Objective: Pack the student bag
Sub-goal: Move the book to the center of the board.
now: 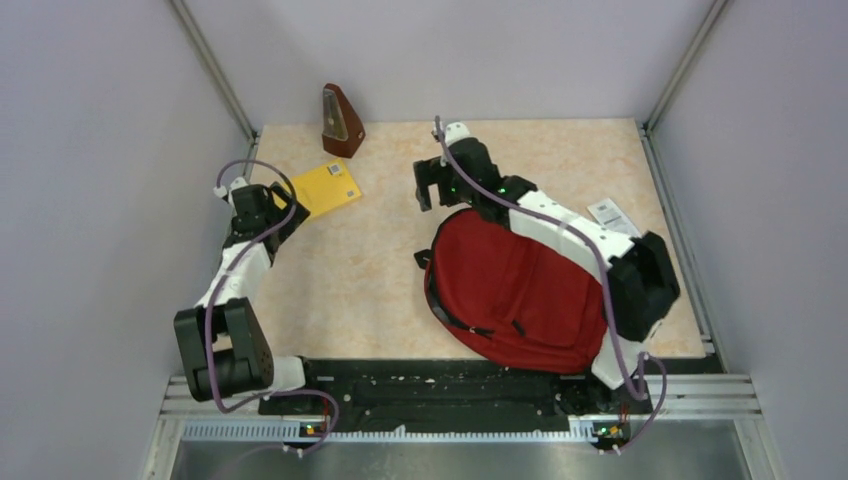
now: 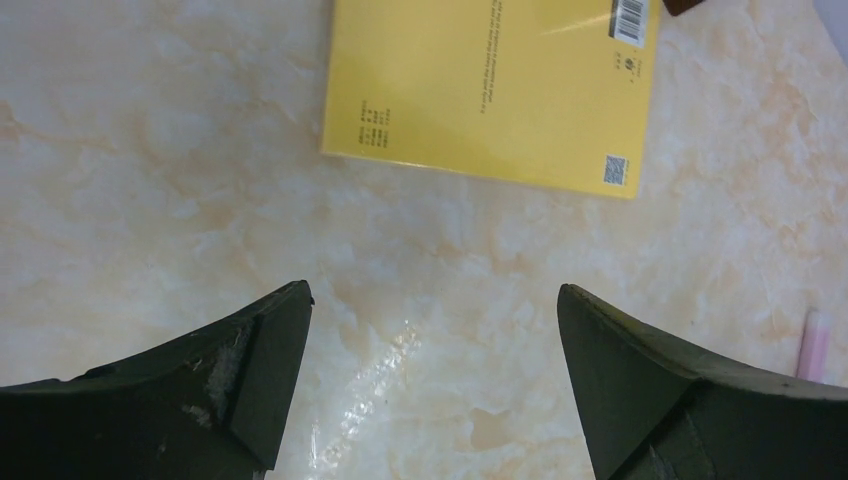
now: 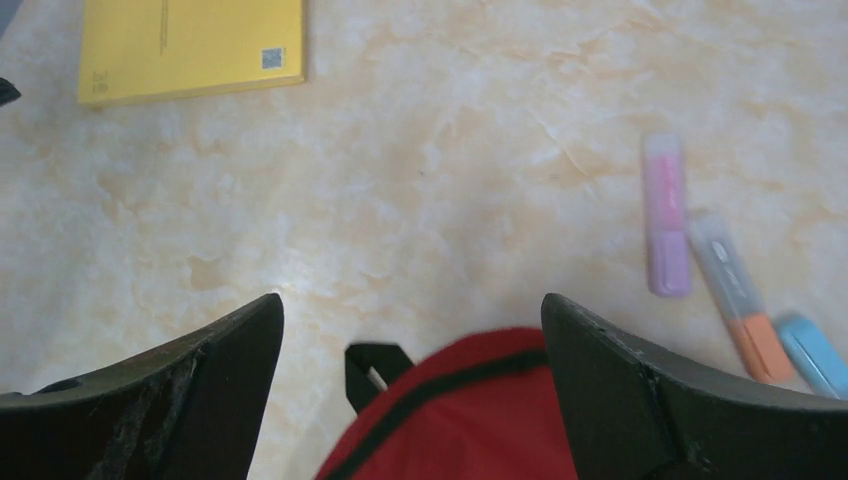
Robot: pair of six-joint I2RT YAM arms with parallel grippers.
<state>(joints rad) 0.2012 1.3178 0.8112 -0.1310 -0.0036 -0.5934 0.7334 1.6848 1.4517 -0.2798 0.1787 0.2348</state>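
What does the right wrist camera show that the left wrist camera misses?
Only right wrist: the student bag, an orange highlighter and a blue highlighter. Only left wrist: the book's barcode. Both: the yellow book, the marbled table, a pink highlighter (left wrist: a sliver, likely the same), and each its own open tool: right tool, left tool.

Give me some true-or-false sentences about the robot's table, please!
1. The backpack is red. True.
2. The left gripper holds the yellow book. False: it is open and empty, and the book lies flat on the table.
3. Three markers lie on the table. True.
4. The right gripper is shut on the backpack. False: it is open, holding nothing.
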